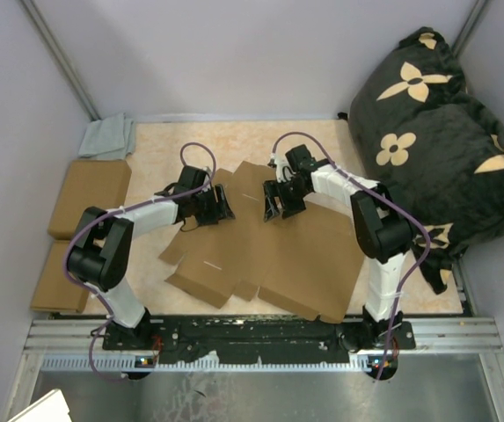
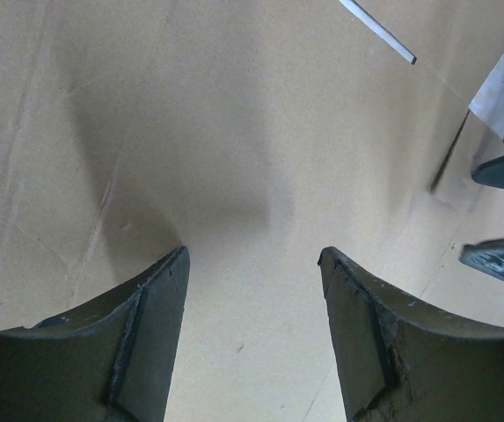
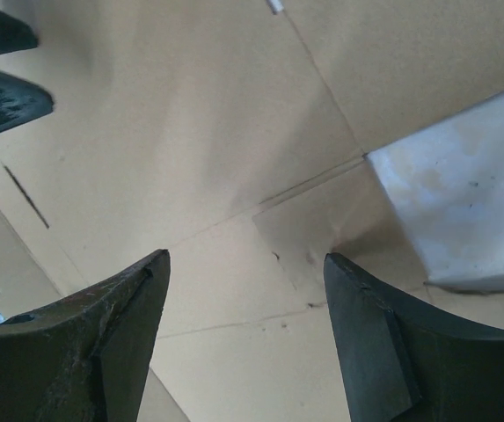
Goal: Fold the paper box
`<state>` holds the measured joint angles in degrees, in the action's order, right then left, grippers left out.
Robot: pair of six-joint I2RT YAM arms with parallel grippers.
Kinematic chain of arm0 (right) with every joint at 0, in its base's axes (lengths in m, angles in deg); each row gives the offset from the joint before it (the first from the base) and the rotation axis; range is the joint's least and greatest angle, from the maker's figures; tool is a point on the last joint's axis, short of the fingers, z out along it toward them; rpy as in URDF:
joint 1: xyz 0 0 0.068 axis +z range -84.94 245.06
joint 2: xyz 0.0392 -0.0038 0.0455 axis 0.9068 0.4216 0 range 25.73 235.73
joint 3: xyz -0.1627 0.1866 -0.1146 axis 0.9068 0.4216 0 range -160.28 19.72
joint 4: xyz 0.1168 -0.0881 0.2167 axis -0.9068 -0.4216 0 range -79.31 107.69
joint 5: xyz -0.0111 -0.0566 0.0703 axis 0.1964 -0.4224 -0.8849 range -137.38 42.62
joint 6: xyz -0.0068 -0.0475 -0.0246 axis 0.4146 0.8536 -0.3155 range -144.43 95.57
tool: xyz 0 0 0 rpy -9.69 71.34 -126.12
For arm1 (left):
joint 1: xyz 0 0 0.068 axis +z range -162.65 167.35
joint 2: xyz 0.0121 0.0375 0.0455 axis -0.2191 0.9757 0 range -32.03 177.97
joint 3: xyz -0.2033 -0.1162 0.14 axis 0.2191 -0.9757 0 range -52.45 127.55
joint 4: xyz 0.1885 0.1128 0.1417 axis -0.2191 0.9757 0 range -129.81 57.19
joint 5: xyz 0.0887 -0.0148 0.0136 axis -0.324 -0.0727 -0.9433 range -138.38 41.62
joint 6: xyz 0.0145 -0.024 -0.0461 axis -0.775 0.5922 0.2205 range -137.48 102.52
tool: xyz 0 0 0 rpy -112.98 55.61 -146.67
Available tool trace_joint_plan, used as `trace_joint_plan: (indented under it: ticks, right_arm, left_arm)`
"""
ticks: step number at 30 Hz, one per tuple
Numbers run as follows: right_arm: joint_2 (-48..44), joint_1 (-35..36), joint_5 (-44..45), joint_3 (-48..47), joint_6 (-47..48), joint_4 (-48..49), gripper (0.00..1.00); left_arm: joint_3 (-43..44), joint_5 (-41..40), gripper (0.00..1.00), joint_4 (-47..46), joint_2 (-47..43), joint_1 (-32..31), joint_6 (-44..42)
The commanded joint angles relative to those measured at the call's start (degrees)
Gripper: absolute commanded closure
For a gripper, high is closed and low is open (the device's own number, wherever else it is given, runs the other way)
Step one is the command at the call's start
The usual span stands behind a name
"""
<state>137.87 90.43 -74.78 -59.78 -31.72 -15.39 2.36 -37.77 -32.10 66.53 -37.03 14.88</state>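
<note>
Beige table [image 1: 322,141]: we see paper box [image 1: 304,255] unfolded; left gripper [image 2: 253,255], right gripper [image 3: 247,257] both spread over it.

pale lavender walls [image 1: 234,53], beige tabletop [image 1: 190,136]

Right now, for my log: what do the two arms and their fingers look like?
The left arm and right arm have black joints and white links, each trailed by a looping purple cable. The fingers are dark, curved and scuffed.
</note>
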Motion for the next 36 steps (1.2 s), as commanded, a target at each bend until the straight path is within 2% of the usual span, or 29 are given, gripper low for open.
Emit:
trace_joint_plan:
  ticks: [1,8,22,26,30,36]
  right_arm:
    - [3.66,-0.14,1.00,0.22,-1.13,1.81,0.28]
    - [7.15,-0.50,1.79,-1.67,-2.06,2.67,0.28]
    - [15.51,-2.78,4.16,-19.34,-0.21,-4.06,0.28]
    - [16.45,-2.94,4.85,-20.86,0.11,-4.79,0.28]
    - [17.76,-3.29,4.27,-21.47,0.80,-5.50,0.28]
    - [18.64,-3.30,4.05,-21.26,1.83,-5.57,0.28]
  left_arm:
    - [-1.19,-0.20,0.31,2.49,2.07,-0.29,0.08]
    - [-1.61,-0.45,0.31,2.60,1.96,-0.29,0.33]
    - [0.42,-0.47,0.31,4.32,1.58,0.26,0.29]
    - [4.66,-2.56,0.29,6.52,0.09,3.03,-0.02]
    - [10.96,-3.50,0.27,7.22,-0.76,8.96,0.50]
    - [23.36,-6.58,0.27,5.87,5.30,13.60,-2.20]
